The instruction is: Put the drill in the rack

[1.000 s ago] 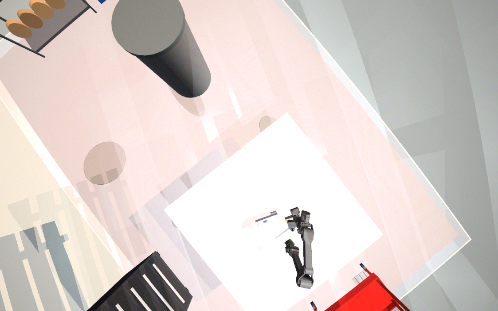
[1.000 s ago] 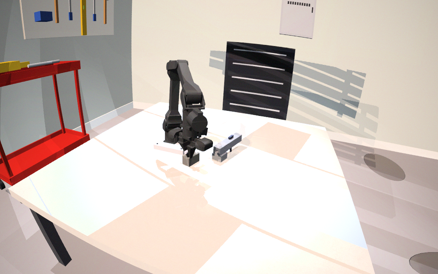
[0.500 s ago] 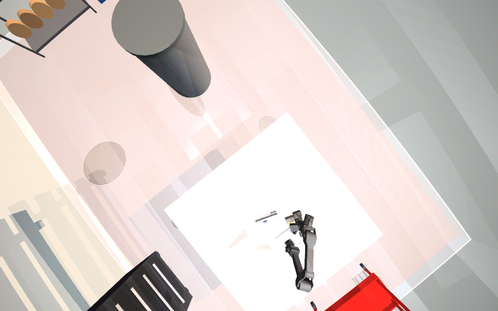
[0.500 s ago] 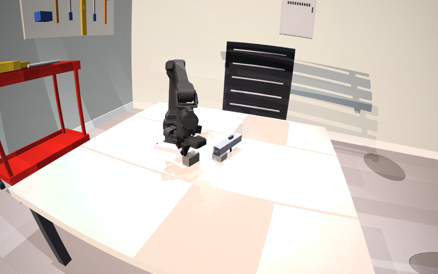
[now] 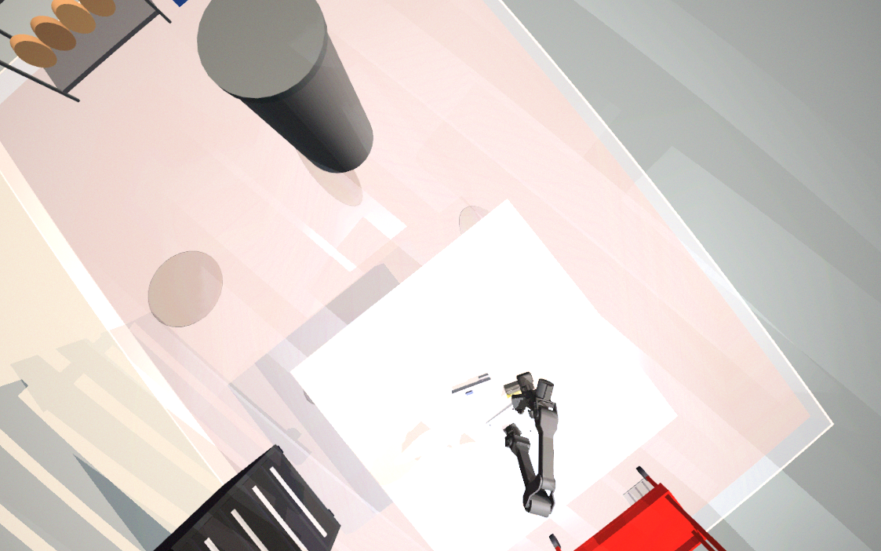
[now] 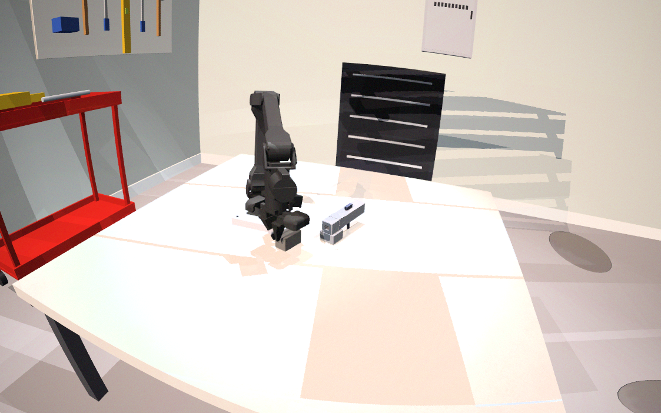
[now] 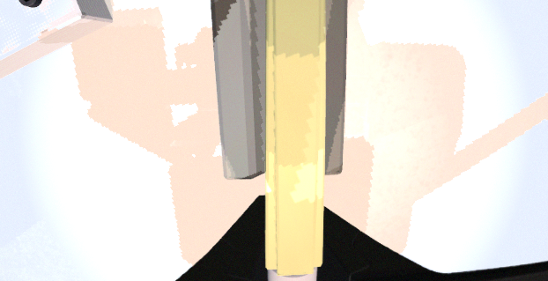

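Note:
My gripper (image 7: 282, 205) (image 6: 275, 235) is shut on the yellow drill (image 7: 295, 118), which also shows as a small yellow patch in the top view (image 5: 513, 394). The drill runs straight up the middle of the wrist view, its pale shank at the bottom edge. The grey rack (image 7: 238, 105) (image 6: 288, 240) is directly below it, with one side showing on each side of the drill. Whether the drill touches the rack cannot be told. The long grey holder (image 6: 342, 218) (image 5: 471, 383) stands beside the gripper, with the blue key (image 6: 348, 206) (image 5: 468, 392) on top.
The arm's pale base plate (image 6: 245, 222) (image 7: 40, 12) is close to the rack, with a dark bolt. All stand on the white table (image 6: 193, 307) (image 5: 498, 274). A red cart (image 6: 65, 223) and a black drawer cabinet (image 6: 389, 120) stand beyond the table.

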Available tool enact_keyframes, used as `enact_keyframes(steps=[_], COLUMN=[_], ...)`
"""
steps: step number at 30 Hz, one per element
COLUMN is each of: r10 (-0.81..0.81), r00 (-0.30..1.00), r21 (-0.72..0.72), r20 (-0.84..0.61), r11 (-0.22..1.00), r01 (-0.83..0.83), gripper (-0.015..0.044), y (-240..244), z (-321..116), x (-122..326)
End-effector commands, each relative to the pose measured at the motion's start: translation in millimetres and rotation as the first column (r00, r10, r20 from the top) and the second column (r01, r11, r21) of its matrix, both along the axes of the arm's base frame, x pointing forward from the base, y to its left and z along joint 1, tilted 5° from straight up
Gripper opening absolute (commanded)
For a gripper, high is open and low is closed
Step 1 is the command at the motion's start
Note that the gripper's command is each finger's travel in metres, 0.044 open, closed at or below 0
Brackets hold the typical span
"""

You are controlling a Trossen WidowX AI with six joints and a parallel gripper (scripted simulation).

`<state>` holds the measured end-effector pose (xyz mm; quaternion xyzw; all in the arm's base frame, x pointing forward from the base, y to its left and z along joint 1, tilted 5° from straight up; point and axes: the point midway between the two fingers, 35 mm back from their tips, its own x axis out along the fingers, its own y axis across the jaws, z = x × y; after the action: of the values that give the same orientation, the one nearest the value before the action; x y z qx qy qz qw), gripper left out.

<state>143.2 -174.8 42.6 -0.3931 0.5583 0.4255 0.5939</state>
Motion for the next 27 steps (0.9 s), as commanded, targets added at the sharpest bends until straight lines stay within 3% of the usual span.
enact_keyframes(steps=[1, 27], r10=[0.006, 0.006], r00=[1.0, 1.0], r21=[-0.002, -0.002], r20=[0.0, 0.0], r11=[1.0, 1.0], r01=[-0.006, -0.006], gripper=[0.0, 0.0], y=[0, 2], z=[-3, -34], x=[0, 0])
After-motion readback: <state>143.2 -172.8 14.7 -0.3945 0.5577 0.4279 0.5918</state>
